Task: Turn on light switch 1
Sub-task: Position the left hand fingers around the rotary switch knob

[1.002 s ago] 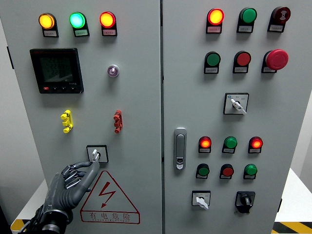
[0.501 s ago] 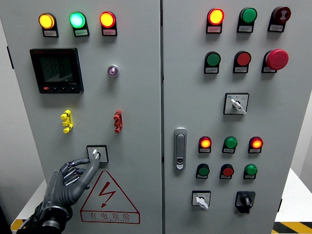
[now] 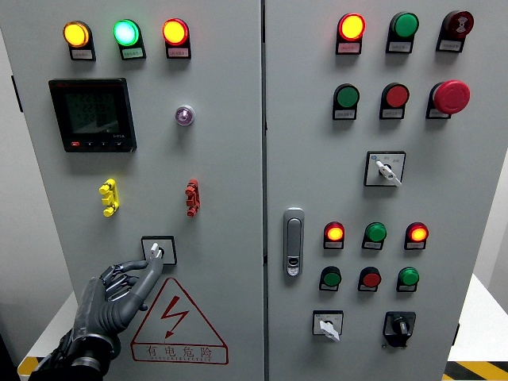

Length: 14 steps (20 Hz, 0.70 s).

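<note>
A small rotary switch [image 3: 158, 251] with a white knob on a black square plate sits low on the left cabinet door. My left hand [image 3: 133, 279], dark grey, comes up from the lower left corner. Its index fingertip [image 3: 155, 263] is stretched out and touches the underside of the knob. The other fingers are loosely bent and hold nothing. My right hand does not show.
A red lightning warning sign [image 3: 176, 321] lies just below the switch. Yellow [image 3: 108, 198] and red [image 3: 191, 197] clips and a dark display [image 3: 92, 114] sit above. The right door carries a handle [image 3: 293, 241], lit buttons, further rotary switches [image 3: 384, 168] and a red stop button [image 3: 450, 96].
My left wrist and palm have hardly moved. The index fingertip has stayed at the knob, and the knob looks unchanged.
</note>
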Each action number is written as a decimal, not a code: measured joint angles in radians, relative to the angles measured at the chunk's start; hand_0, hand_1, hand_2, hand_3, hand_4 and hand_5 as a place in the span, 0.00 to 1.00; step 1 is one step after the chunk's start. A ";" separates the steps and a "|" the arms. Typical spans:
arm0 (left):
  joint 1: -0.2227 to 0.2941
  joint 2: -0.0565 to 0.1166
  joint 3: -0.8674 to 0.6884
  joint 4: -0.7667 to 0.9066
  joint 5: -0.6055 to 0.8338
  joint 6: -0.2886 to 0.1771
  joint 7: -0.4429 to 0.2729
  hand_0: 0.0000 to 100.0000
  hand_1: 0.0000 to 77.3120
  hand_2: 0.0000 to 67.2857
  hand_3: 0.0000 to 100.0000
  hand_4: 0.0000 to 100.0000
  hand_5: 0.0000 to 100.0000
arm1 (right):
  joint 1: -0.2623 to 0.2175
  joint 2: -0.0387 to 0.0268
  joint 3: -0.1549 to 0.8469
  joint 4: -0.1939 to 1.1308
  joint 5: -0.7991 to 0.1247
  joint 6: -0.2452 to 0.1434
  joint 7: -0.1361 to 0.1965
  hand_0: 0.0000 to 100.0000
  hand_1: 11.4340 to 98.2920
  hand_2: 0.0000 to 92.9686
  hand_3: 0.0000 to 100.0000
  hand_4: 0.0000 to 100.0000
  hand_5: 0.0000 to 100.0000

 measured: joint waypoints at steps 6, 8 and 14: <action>-0.007 -0.005 0.009 -0.001 0.001 0.000 0.003 0.00 0.83 0.65 0.80 0.97 0.70 | -0.001 0.0000 0.000 0.000 0.000 0.000 0.000 0.00 0.13 0.00 0.11 0.23 0.15; -0.008 -0.005 0.010 -0.001 0.001 0.001 0.004 0.00 0.83 0.66 0.80 0.97 0.71 | 0.000 0.0000 0.000 0.000 0.000 0.000 0.001 0.00 0.13 0.00 0.11 0.23 0.15; -0.010 -0.001 0.014 0.001 0.004 0.014 0.008 0.00 0.83 0.66 0.81 0.98 0.71 | 0.000 0.0000 0.000 0.000 0.000 0.000 0.001 0.00 0.13 0.00 0.11 0.23 0.15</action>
